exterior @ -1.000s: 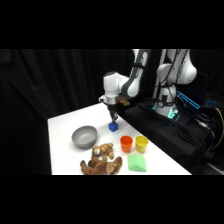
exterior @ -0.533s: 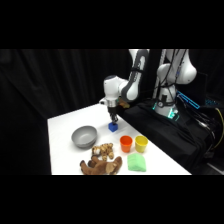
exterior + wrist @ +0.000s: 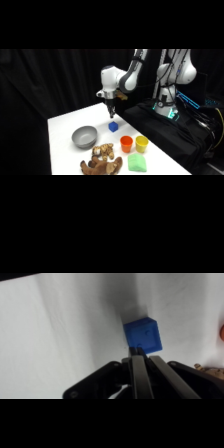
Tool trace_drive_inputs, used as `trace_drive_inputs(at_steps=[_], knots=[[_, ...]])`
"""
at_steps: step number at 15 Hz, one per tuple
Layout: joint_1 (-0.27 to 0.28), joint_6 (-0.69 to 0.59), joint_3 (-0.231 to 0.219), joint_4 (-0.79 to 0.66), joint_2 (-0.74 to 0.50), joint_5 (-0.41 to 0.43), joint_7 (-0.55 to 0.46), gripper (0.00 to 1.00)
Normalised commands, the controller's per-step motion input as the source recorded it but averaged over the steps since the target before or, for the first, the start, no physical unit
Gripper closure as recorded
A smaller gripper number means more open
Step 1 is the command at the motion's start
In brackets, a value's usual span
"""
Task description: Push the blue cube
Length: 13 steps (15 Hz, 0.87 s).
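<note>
The blue cube (image 3: 113, 127) sits on the white table (image 3: 65, 125), behind the two cups. My gripper (image 3: 111, 114) hangs just behind and above it, pointing down. In the wrist view the blue cube (image 3: 143, 334) lies right past the gripper (image 3: 137, 355), whose two fingers are pressed together and shut on nothing. The fingertips are above the cube with a visible gap; they do not touch it.
A grey bowl (image 3: 84, 136) stands left of the cube. In front of it are an orange cup (image 3: 126, 143), a yellow cup (image 3: 141, 143), a light-green block (image 3: 136, 163) and a brown plush toy (image 3: 102, 161). Dark equipment with a teal light (image 3: 167, 113) borders the table's right side.
</note>
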Motion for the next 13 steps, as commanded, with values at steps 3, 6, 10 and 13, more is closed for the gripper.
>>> trace_drive_inputs(at_steps=[3,6,10,13], knots=[[0.040,-0.53,-0.026,0.11,-0.43,-0.193,0.08,0.46],[0.045,-0.48,0.001,0.16,-0.32,-0.128,0.06,0.23],[0.045,-0.46,0.004,0.20,-0.24,-0.068,0.02,0.00],[0.053,-0.40,0.025,0.20,-0.19,-0.071,0.10,0.00]])
